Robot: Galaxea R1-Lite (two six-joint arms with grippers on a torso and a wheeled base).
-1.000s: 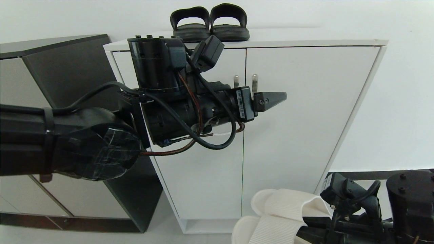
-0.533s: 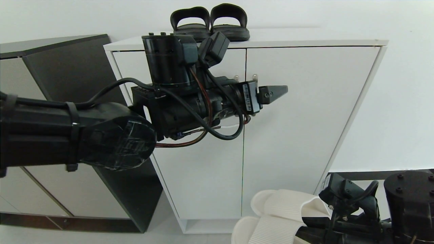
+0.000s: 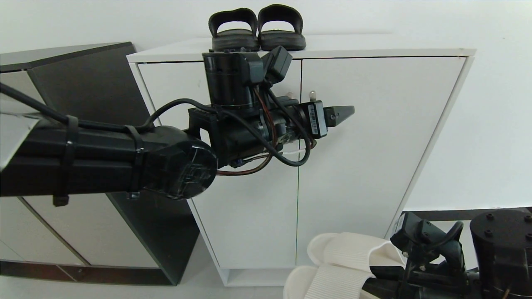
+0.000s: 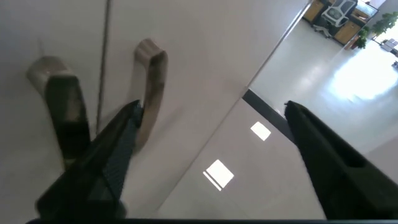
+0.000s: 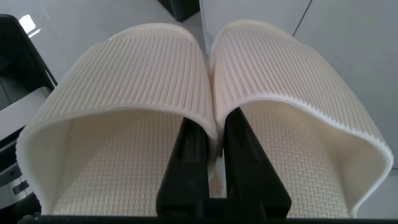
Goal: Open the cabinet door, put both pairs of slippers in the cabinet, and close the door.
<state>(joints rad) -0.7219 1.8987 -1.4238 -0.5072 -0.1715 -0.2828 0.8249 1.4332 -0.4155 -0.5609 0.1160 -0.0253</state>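
Note:
The white cabinet (image 3: 365, 137) stands with both doors shut, its two metal handles (image 3: 312, 95) side by side at the centre seam. A black pair of slippers (image 3: 257, 29) rests on its top. My left gripper (image 3: 346, 112) hovers in front of the right door, level with the handles. In the left wrist view the left gripper (image 4: 211, 115) is open, with the right door's handle (image 4: 151, 84) just beside one fingertip and nothing held. Low at the right, my right gripper (image 5: 214, 140) is shut on the touching inner walls of the white pair of slippers (image 3: 341, 261).
A dark grey cabinet (image 3: 83, 83) stands against the white cabinet's left side. A white wall runs behind both. Pale floor (image 3: 208, 282) lies in front, and a dark strip (image 3: 457, 214) runs along the floor at the right.
My left arm has pushed forward and to the right, and its gripper has stayed at handle height. The right arm and the white slippers have stayed put.

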